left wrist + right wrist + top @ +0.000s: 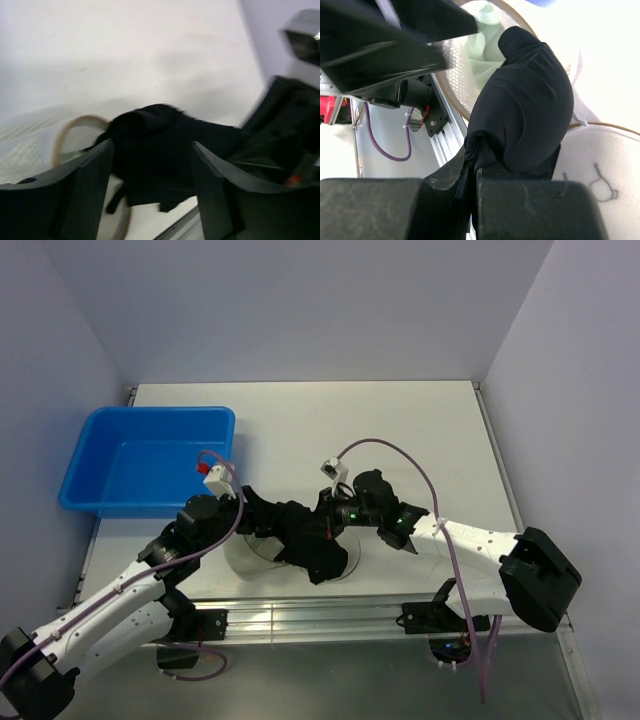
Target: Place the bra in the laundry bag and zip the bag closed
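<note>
Between the tips of my right claw (474, 172) a fold of the black cloth (525, 100) is pinched. The fingers are closed tight on it, and the rest of the cloth bulges up ahead of them. It lies over the mouth of the laundry bag (456, 70), whose tan rim curves round just to the left of the claw and on past the cloth.

Further ahead and to the left, inside that rim, I see some pale green fabric. The bra is not inside the mesh yet. I judge that I hold the black cloth because it is the bra and has to go into the bag before the zip can run.

To the right of the right claw is more white mesh with a thin dark loop (601, 181) on it. That may be the zip pull, but I cannot tell.

My left claw (151, 145) is spread wide and grips nothing. The same black cloth lies just beyond its tips, framed by the two fingers, with the tan rim off to their left. I take it that the left claw hangs open there to close on the cloth as well. The zip looks not yet closed.
</note>
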`<action>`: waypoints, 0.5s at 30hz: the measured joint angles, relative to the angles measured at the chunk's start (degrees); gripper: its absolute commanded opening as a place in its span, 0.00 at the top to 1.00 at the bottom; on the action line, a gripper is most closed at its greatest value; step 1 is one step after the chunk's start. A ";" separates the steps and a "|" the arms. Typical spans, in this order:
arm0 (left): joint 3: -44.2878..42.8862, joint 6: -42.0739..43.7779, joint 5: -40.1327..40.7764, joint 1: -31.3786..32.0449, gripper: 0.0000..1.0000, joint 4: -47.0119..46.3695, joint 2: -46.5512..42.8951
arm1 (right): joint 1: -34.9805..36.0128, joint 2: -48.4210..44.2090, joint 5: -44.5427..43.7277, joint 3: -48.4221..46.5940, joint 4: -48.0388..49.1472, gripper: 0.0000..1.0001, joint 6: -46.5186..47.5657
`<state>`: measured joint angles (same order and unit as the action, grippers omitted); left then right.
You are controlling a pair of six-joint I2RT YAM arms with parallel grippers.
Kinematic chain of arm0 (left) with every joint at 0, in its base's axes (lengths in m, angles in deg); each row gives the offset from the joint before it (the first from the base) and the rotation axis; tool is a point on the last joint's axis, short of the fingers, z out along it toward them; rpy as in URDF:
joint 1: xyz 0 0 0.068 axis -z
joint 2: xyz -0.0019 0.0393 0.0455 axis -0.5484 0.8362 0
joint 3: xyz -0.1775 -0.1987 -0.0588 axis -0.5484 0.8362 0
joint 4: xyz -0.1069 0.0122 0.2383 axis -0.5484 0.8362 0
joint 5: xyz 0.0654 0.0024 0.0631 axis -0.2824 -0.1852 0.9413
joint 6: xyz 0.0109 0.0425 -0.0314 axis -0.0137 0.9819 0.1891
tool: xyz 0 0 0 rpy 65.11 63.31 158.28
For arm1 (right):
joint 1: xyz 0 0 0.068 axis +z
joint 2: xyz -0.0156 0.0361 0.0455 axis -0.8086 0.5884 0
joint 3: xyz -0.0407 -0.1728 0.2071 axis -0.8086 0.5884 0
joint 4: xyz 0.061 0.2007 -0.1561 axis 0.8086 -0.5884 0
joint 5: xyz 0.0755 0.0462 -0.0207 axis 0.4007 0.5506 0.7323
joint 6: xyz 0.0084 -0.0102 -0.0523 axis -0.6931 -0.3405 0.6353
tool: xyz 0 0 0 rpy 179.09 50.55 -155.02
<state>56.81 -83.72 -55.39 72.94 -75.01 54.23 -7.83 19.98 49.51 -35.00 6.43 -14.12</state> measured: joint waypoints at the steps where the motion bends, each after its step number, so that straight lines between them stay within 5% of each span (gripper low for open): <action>1: -0.35 0.00 1.49 -0.02 0.34 2.23 0.44 | 0.22 0.48 0.13 -0.26 -0.02 1.00 0.09; 15: -15.50 0.17 28.65 0.04 0.31 24.26 4.48 | 2.27 -0.13 -1.31 -2.25 -2.08 1.00 5.55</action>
<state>41.31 -83.55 -26.73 72.99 -50.75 58.71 -5.55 19.85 48.20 -37.25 4.35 -8.57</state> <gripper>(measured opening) 0.698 0.039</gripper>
